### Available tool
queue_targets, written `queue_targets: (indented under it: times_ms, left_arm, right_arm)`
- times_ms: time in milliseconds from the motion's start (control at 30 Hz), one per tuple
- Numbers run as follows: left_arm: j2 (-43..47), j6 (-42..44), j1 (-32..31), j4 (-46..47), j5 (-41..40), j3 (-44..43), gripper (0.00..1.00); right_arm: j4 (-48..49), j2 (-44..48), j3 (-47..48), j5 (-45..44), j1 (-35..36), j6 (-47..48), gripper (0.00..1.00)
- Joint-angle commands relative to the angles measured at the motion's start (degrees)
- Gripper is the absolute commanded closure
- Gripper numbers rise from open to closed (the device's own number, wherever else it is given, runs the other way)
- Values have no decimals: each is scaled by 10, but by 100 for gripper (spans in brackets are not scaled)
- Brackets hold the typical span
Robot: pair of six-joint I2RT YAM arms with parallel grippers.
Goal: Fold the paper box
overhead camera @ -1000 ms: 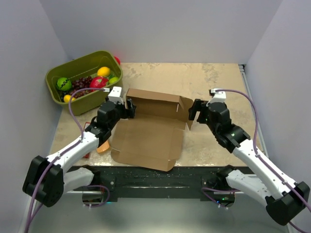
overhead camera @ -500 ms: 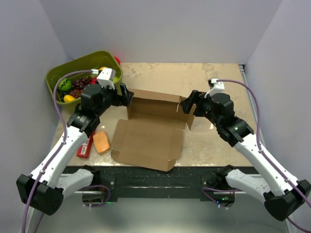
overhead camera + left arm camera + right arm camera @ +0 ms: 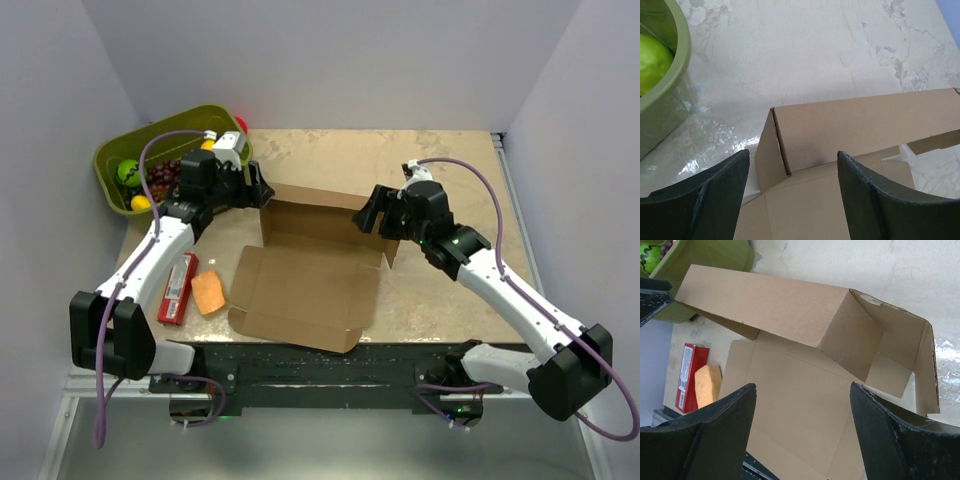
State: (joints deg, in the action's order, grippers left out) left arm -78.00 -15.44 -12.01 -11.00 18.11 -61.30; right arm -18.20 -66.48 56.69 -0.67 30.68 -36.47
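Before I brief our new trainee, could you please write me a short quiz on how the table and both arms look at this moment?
1. True or false: the paper box is folded fully shut.
2. What lies on the table to the left of the box? A) an orange block and a red packet; B) a mug; C) scissors.
3. Fill in: the left gripper and the right gripper are both ___, holding nothing.

Key: 1 false: its back wall stands up and the front panel lies flat. 2 A. 3 open.
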Motion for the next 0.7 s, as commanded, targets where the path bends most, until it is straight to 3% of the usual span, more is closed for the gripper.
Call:
queue_targets:
  times_ms: [0, 200, 333, 667]
  left_arm:
    - [-4, -6, 17, 44, 37, -9, 27]
    - [-19, -33, 38, 91, 74, 14, 31]
    - [-31, -47, 45, 102, 95, 25, 39]
    - [-36, -42, 45, 115, 91, 46, 52]
  right_arm:
    - [29, -3, 31, -13, -10, -16, 22]
    - [65, -28, 26, 6, -29, -33, 25]
    - [103, -37, 6, 26, -40, -62, 27]
    - [153, -53, -25, 42, -53, -106, 30]
